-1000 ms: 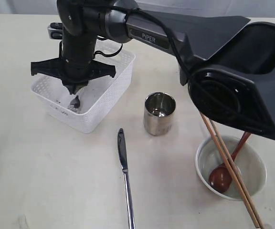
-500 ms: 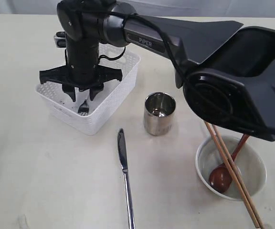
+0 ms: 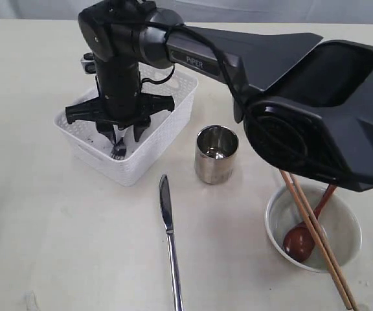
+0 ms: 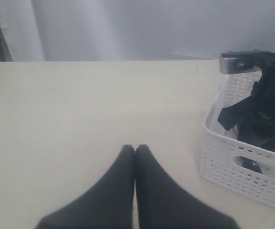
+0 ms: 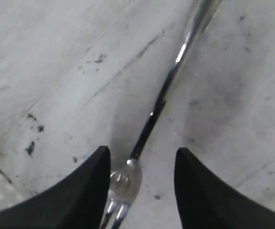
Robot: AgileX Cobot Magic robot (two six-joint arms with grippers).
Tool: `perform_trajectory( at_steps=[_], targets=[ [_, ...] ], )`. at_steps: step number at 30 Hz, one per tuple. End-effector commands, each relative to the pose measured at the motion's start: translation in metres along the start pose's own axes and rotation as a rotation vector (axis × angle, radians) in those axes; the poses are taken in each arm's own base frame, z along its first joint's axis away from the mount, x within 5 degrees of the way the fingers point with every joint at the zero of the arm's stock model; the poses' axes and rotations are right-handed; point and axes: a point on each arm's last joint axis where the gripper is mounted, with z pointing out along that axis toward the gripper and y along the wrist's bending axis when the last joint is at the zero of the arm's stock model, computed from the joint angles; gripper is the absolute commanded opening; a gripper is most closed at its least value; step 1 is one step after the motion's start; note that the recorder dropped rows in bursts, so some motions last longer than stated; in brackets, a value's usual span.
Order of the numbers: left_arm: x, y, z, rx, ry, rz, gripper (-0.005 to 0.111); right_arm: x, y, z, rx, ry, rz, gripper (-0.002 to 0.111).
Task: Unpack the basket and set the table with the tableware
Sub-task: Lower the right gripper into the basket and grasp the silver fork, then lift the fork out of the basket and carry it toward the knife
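Observation:
The white lattice basket (image 3: 149,162) stands at the back left of the table (image 3: 57,233). My right gripper (image 3: 127,136) reaches down into it. In the right wrist view the right gripper (image 5: 142,150) is open, and a steel fork (image 5: 149,124) lies on the scuffed basket floor (image 5: 56,62) between the fingers, its head close to one of them. The fork's tines (image 3: 118,151) show below the fingers. My left gripper (image 4: 135,147) is shut and empty over bare table beside the basket (image 4: 233,176). A steel knife (image 3: 169,236) and a steel cup (image 3: 216,154) sit outside the basket.
A whitish bowl (image 3: 348,223) at the front right holds a brown wooden spoon (image 3: 301,240) and wooden chopsticks (image 3: 316,240) that jut over its rim. The right arm's dark body (image 3: 316,110) spans the upper right of the exterior view.
The right gripper has opened from shut and shifted right inside the basket. The basket has slid to the right with it. Cup, knife and bowl have not moved.

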Motion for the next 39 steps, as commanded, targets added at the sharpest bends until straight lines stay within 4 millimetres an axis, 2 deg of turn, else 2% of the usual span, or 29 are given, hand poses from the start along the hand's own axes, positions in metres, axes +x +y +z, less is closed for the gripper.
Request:
perform_trajectory(
  at_steps=[1, 3, 5, 8, 10, 12, 20, 21, 23, 28, 32, 39],
  targets=[
    [0.000, 0.000, 0.000, 0.006, -0.006, 0.007, 0.000, 0.003, 0.000, 0.014, -0.012, 0.052, -0.020, 0.037],
    [0.000, 0.000, 0.000, 0.006, -0.006, 0.007, 0.000, 0.003, 0.000, 0.012, -0.015, 0.051, -0.043, 0.015],
    [0.000, 0.000, 0.000, 0.006, -0.006, 0.007, 0.000, 0.003, 0.000, 0.006, -0.016, 0.048, -0.074, -0.001],
    [0.000, 0.000, 0.000, 0.006, -0.006, 0.007, 0.000, 0.000, -0.001, -0.019, -0.016, -0.005, -0.105, -0.001],
    [0.000, 0.000, 0.000, 0.006, -0.006, 0.007, 0.000, -0.002, -0.002, -0.044, 0.001, -0.071, -0.124, -0.001],
    [0.000, 0.000, 0.000, 0.006, -0.006, 0.007, 0.000, -0.003, -0.005, -0.077, 0.000, -0.144, -0.137, -0.001],
    [0.000, 0.000, 0.000, 0.006, -0.006, 0.007, 0.000, 0.006, -0.005, -0.140, -0.037, -0.262, -0.227, -0.001],
    [0.000, 0.000, 0.000, 0.006, -0.006, 0.007, 0.000, 0.014, -0.002, -0.153, -0.051, -0.278, -0.251, -0.001],
    [0.000, 0.000, 0.000, 0.006, -0.006, 0.007, 0.000, 0.022, -0.001, -0.165, -0.055, -0.289, -0.268, -0.001],
    [0.000, 0.000, 0.000, 0.006, -0.006, 0.007, 0.000, 0.047, -0.019, -0.184, -0.045, -0.264, -0.275, -0.001],
    [0.000, 0.000, 0.000, 0.006, -0.006, 0.007, 0.000, 0.080, -0.039, -0.195, -0.047, -0.211, -0.267, -0.001],
    [0.000, 0.000, 0.000, 0.006, -0.006, 0.007, 0.000, 0.148, -0.059, -0.215, -0.155, -0.117, -0.294, -0.001]
  ],
)
